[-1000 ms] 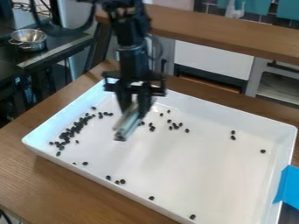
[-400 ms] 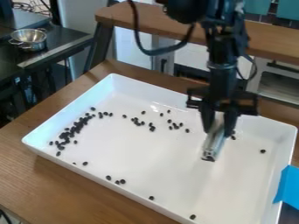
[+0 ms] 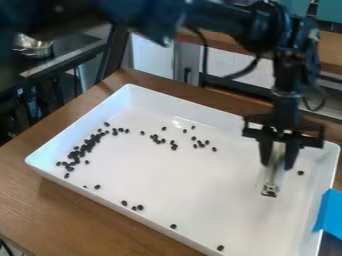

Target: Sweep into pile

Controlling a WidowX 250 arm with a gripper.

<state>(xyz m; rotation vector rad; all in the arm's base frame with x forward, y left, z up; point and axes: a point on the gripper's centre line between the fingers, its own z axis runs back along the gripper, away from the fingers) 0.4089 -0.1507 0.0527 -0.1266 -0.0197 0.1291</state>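
The black gripper hangs over the right part of the white tray, shut on a pale, narrow sweeping tool that points down toward the tray floor. Dark beans form a dense streak along the tray's left side. Looser beans lie in small groups toward the back middle. A few more are strung out by the front wall, and a single bean sits to the right of the tool.
The tray stands on a wooden table. Blue tape is stuck at its right edge. A metal bowl rests on a dark counter at the back left, and a wooden ledge runs behind.
The gripper has travelled rightward across the tray with the tool, from left of the middle to the right part. The arm now spans the top of the view, partly covering the bowl.
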